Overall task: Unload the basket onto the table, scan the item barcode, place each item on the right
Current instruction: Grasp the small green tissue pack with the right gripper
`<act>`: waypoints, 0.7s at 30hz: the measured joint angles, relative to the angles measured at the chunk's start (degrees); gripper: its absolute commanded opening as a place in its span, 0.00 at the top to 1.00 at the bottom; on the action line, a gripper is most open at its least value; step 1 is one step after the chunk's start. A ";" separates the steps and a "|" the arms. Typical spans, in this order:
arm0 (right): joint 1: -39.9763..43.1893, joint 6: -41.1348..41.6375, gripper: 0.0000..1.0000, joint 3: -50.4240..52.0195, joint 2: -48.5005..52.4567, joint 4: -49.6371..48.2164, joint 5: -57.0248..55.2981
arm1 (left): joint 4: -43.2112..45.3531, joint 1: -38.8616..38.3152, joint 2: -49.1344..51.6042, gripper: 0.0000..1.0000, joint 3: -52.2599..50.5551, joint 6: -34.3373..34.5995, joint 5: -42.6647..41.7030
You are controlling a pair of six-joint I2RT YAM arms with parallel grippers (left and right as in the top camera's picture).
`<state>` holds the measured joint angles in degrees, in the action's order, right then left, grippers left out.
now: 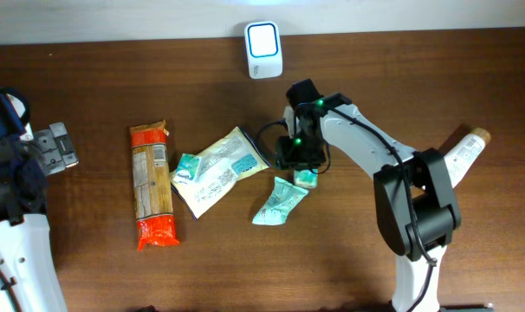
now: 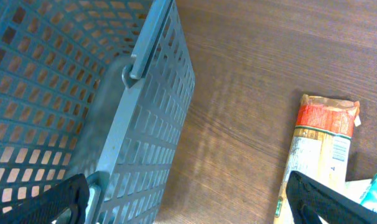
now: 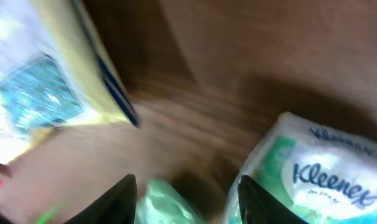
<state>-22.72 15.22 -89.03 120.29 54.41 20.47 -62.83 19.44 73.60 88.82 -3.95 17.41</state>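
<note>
Dark wooden table (image 1: 401, 61); left gripper (image 2: 188, 202) wide open, empty; right gripper (image 3: 185, 199) half-open beside Kleenex pack (image 3: 313, 168).

Under the right jaws the wood-grain table (image 3: 238, 50) is smooth, the Kleenex pack (image 3: 319, 168) beside them glossy plastic film; the basket (image 2: 51, 81) beyond the left jaws is matt plastic.

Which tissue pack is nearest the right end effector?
The green pack at the right end effector; the teal pack and the bag-side pack lie farther left.
</note>
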 measured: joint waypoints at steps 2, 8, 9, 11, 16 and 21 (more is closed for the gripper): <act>0.02 0.15 0.48 0.02 0.00 4.55 -4.04 | 0.02 0.00 0.00 0.01 0.00 0.00 0.00; 5.25 0.24 0.48 0.02 0.00 10.38 -13.40 | 0.02 0.00 0.00 0.01 0.00 0.00 0.00; 6.97 0.24 0.48 0.02 0.00 11.61 -13.18 | 0.02 -0.02 0.00 0.01 0.00 0.00 0.00; 10.27 -0.31 0.48 0.02 0.00 15.12 -12.04 | 0.00 0.00 0.00 0.01 0.00 0.00 0.00; 10.62 -2.49 0.64 0.02 0.00 19.56 -11.91 | 0.02 0.00 0.00 0.01 0.00 0.00 0.00; 12.02 -1.31 0.60 0.04 0.00 19.52 -22.16 | 0.02 0.00 0.00 0.01 0.00 0.00 0.00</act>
<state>-10.70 13.91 -88.99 120.29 73.93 -1.69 -62.81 19.44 73.60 88.82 -3.95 17.41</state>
